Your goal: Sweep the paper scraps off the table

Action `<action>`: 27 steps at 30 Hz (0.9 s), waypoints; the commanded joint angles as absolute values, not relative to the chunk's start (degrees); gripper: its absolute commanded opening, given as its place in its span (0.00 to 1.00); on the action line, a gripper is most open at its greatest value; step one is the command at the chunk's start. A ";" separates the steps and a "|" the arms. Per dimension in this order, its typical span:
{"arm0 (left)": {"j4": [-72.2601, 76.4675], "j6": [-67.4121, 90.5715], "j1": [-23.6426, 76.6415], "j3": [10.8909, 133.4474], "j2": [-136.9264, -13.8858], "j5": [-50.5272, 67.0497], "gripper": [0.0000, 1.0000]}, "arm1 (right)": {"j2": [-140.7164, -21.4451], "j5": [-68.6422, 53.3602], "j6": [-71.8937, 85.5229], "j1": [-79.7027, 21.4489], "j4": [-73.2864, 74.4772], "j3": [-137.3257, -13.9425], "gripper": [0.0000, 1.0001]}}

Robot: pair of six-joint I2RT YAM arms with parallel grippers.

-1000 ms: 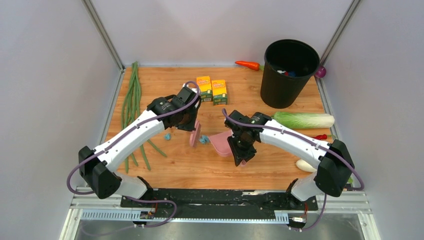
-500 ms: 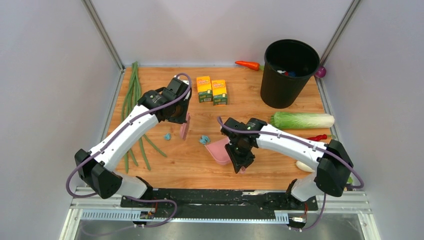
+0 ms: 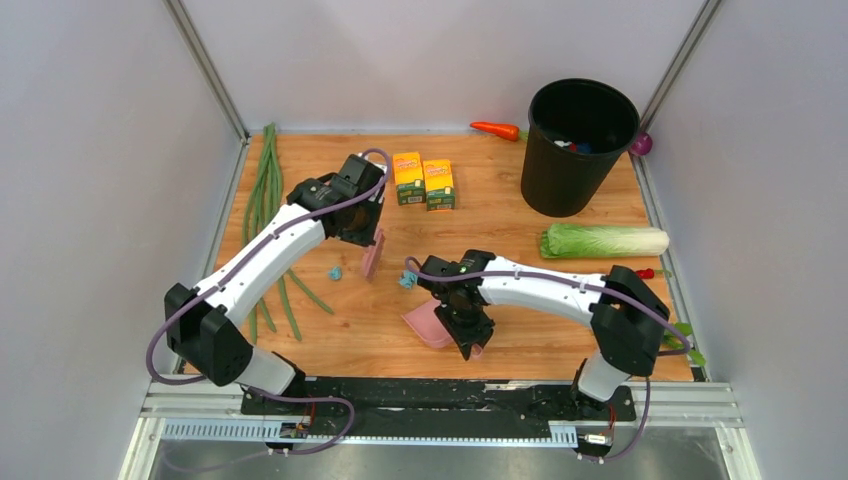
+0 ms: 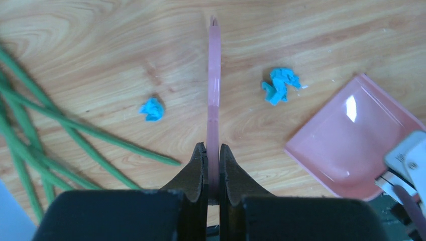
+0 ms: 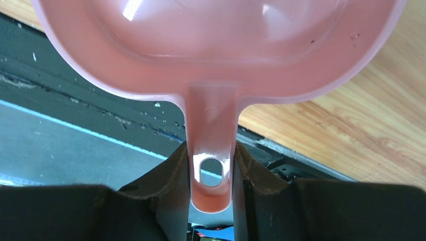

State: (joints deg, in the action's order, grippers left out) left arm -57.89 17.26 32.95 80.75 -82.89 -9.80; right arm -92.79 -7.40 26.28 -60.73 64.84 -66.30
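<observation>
Top view: left gripper (image 3: 368,238), centre-left, clamped on pink scraper (image 3: 372,258), blade upright over table (image 3: 500,215). Paper scrap (image 3: 335,272) just left of scraper. Second paper scrap (image 3: 407,279) right of it, near dustpan (image 3: 424,325). Right gripper (image 3: 468,335), lower centre, grasping dustpan handle.

Left wrist view: jaws pinch scraper; one scrap each side on wood, neither touching blade; dustpan lower right.

Right wrist view: fingers tight on dustpan handle; pan over table's near edge.

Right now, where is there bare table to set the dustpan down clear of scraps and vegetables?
Widest bare table lies between the yellow-orange boxes and the black bin. A smaller patch sits at the near edge, between the long beans and the dustpan. Crowded: the middle, where two paper scraps flank the pink sweeper blade.
</observation>
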 commanded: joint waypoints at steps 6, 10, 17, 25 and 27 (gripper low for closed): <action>-48.43 12.13 32.87 74.97 -85.69 11.59 0.00 | -99.66 -6.59 20.83 -60.91 61.17 -71.19 0.00; -48.95 11.69 33.05 73.57 -85.52 14.59 0.00 | -100.19 -7.73 20.39 -60.12 60.03 -71.45 0.00; -49.92 11.34 33.57 71.02 -83.15 17.75 0.00 | -100.81 -7.21 19.51 -59.59 59.77 -71.46 0.00; -51.94 13.44 35.24 69.61 -79.11 18.72 0.00 | -100.64 -4.67 19.07 -59.50 58.80 -70.67 0.00; -52.65 14.23 35.33 69.17 -77.36 18.11 0.00 | -99.85 -3.87 18.90 -59.50 58.10 -70.14 0.00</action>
State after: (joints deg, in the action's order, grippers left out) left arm -49.04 13.08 34.39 70.41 -81.45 16.51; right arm -100.42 -6.39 20.23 -59.79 60.99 -69.80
